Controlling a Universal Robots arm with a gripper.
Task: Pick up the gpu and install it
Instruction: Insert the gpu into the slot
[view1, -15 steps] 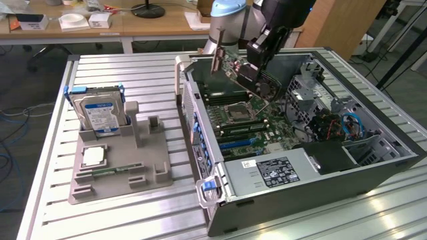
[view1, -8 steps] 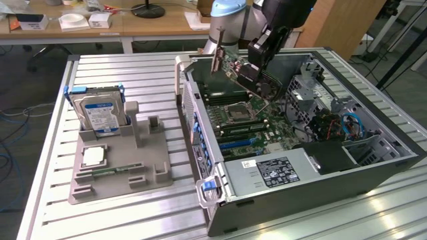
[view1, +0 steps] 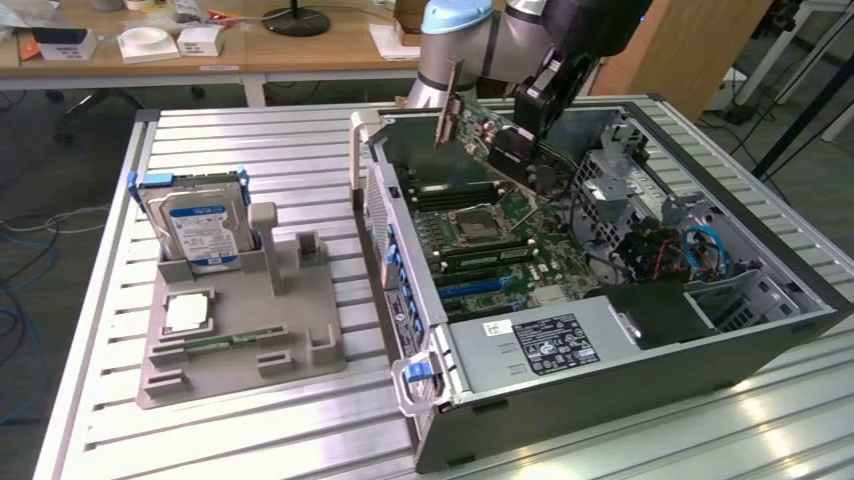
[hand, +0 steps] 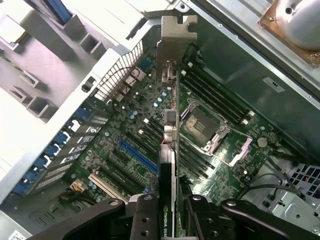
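The gpu (view1: 501, 140), a dark card with a silver end bracket, hangs tilted in the air above the open computer case (view1: 400, 290), over the motherboard (view1: 494, 240). My gripper (view1: 545, 105) is shut on the gpu's near end. In the wrist view the gpu (hand: 168, 125) runs edge-on away from my gripper (hand: 170, 210), its silver bracket (hand: 175, 35) at the far end. Below it lie the motherboard's expansion slots, including a blue one (hand: 137, 155), and the processor socket (hand: 202, 125).
A grey holder tray (view1: 234, 335) at the exterior view's left carries an upright hard drive (view1: 200, 225) and a square processor chip (view1: 187, 312). The case's power supply (view1: 547, 345) and drive bays (view1: 694, 260) stand around the motherboard. Desks with clutter stand behind the slatted table (view1: 267, 140).
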